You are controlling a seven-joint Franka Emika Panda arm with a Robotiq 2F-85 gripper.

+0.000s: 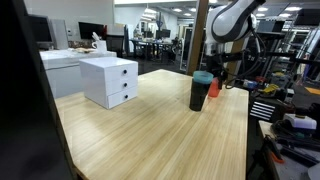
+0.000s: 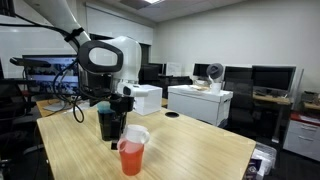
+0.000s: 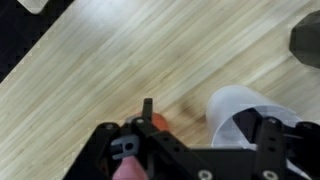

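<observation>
While the clear cup of red liquid [image 2: 132, 155] stands upright on the table [image 2: 190, 140], just beside the black tumbler [image 2: 108, 124], the gripper [image 3: 207, 118] is down beside the clear cup, jaws apart, holding nothing. Judged early: 0 of 2 cups gripped or lifted. White drawer unit [image 1: 109, 81] sits well apart.

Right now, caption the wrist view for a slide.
Open gripper over a wooden table, clear cup beside it, dark cup at the frame edge.
</observation>
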